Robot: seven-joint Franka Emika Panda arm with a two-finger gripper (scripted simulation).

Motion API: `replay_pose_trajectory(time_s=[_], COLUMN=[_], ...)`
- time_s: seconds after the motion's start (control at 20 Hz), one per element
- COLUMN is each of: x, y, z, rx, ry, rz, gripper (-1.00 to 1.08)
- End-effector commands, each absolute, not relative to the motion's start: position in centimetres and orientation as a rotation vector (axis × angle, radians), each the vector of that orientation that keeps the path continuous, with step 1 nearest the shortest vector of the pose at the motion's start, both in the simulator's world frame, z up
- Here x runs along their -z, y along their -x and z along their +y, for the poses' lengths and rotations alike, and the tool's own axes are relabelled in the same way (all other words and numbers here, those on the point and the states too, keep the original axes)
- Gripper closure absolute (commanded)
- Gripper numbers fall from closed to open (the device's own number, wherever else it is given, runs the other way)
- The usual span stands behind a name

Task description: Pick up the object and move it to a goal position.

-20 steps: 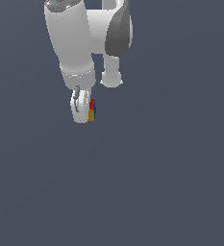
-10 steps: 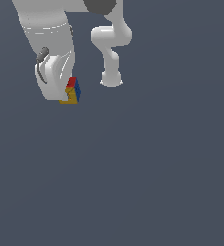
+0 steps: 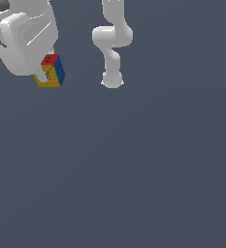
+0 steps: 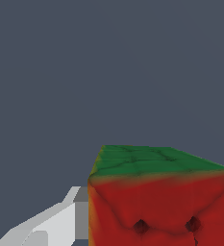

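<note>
The cube (image 3: 53, 70), with red, yellow and blue tiled faces, hangs at the tip of my white gripper (image 3: 45, 75) in the upper left of the exterior view, well above the grey floor. A finger shows there against the cube's yellow face. In the wrist view the cube (image 4: 156, 202) fills the foreground with a red face and a green face, and one white finger (image 4: 60, 221) presses against its side. The gripper is shut on the cube. No goal marker shows.
The arm's white base column (image 3: 112, 43) stands on the flat grey floor (image 3: 134, 169) to the exterior view's right of the gripper.
The gripper, with the cube in it, has moved toward the exterior view's left and grown larger in the picture. The cube stays in the grasp.
</note>
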State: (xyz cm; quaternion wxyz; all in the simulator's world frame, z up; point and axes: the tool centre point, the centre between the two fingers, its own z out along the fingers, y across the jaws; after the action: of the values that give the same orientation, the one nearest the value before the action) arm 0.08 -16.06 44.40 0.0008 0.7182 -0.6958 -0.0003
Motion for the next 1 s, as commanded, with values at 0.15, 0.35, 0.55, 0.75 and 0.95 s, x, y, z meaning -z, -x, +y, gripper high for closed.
replay_pose_trajectory(time_s=[0.15, 0.35, 0.55, 0.75, 0.95], x=[-47.3, -48.7, -49.6, -50.1, -50.3], y=[-0.6, -0.8, -1.0, -1.2, -1.3], z=[-17.3, -17.9, -18.3, -18.5, -18.7], rx=[0.000, 0.000, 0.000, 0.000, 0.000], ry=[-2.258, -2.258, -2.258, -2.258, -2.257], rz=[-2.184, -2.184, -2.184, -2.184, -2.185], gripper=[1.08, 1.08, 1.08, 1.08, 1.08])
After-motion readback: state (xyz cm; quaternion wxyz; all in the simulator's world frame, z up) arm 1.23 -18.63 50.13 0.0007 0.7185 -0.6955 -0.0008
